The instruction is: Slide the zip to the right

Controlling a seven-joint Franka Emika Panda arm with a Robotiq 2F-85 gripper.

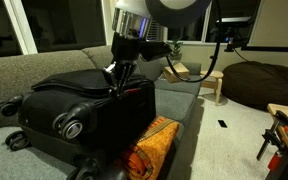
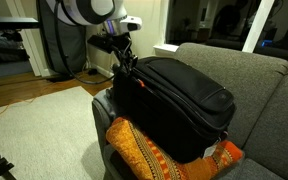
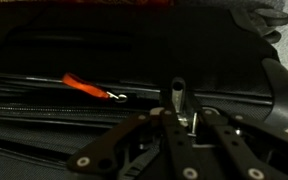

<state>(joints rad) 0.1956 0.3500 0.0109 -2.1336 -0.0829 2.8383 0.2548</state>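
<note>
Black suitcase (image 1: 69,105) lies flat on the grey couch (image 1: 24,65), at the end by the orange cushion (image 1: 149,145). The tool (image 3: 182,112) is clenched on the zip (image 3: 190,121), as far as the wrist view shows. The zip is the small silvery pull on the dark track along the suitcase's upper edge. A red tab (image 3: 84,86) lies on the track nearby, not gripped. Step in hand: drag the pull right. Best done, I'd say, with a firm pinch, moving parallel to the track, low, no lifting, or the pull may slip out. The arm comes down from above, wrist pitched steeply, tool pointing down onto the suitcase edge in both exterior views.
</note>
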